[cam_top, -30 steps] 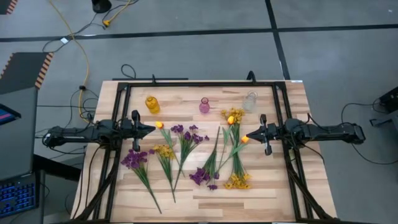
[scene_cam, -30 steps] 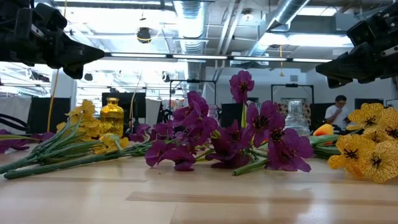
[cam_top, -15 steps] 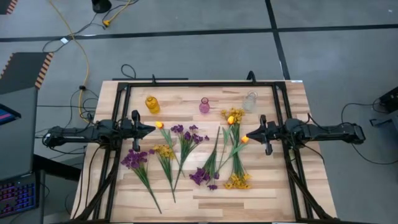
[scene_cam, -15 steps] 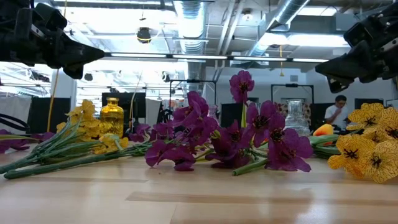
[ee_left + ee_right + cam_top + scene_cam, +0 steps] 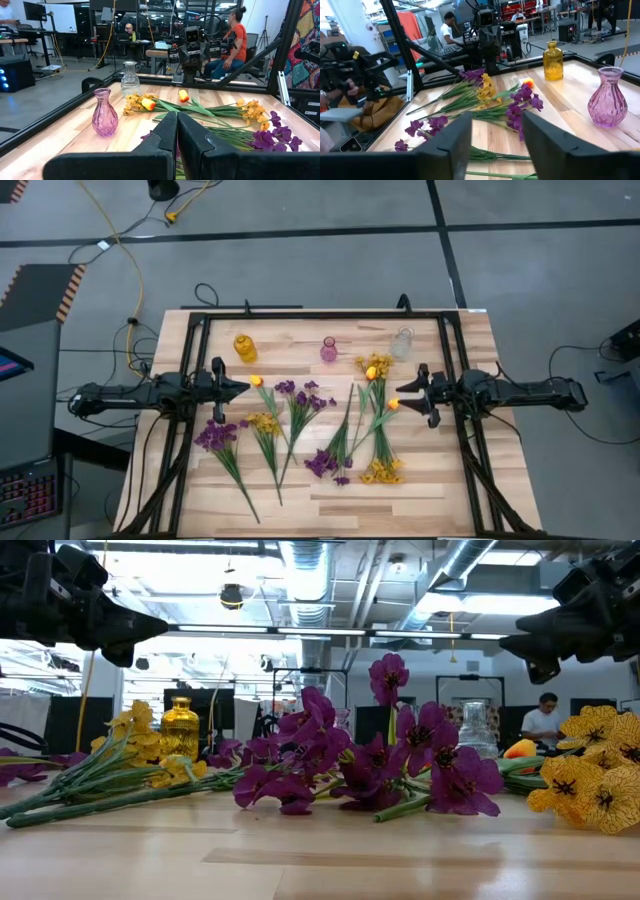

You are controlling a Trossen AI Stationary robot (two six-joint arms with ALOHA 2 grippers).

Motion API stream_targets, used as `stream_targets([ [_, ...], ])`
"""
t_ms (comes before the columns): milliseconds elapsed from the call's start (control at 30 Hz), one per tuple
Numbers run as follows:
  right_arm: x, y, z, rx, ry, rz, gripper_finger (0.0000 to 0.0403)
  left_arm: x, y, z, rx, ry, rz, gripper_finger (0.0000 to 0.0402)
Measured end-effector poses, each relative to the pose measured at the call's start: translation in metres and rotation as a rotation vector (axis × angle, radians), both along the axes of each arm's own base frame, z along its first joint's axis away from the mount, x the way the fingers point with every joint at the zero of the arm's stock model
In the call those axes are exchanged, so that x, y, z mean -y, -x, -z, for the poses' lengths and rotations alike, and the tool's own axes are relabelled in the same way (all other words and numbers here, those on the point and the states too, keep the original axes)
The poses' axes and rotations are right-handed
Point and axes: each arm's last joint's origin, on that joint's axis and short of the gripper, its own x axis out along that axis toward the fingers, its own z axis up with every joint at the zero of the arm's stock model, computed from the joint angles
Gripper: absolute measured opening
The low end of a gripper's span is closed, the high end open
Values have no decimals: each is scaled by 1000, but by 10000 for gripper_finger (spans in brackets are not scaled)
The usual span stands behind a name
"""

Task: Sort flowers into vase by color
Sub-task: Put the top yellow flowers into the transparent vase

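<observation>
Yellow vase, pink vase, clear vase all empty; flowers lie flat on table nr pink vase. Left gripper pinched together, right gripper fingers apart.

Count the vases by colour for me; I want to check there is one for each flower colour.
Amber vase: 1
Pink vase: 1
Clear vase: 1
Total: 3 vases
</observation>
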Motion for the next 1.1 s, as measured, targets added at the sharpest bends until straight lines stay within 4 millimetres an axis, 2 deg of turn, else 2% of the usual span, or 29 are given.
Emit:
stream_targets([
  [133,0,0,0,0,0,0,254,0,0,0,10,60,-8,0],
  [233,0,0,0,0,0,0,267,0,0,0,15,86,-10,0],
  [900,0,0,0,2,3,0,270,-1,0,-1,27,120,-42,0],
  [1000,0,0,-4,7,-10,16,270,-1,0,-1,28,123,-42,0],
  [1100,2,2,-16,47,-39,77,270,-1,0,-1,28,124,-42,0],
])
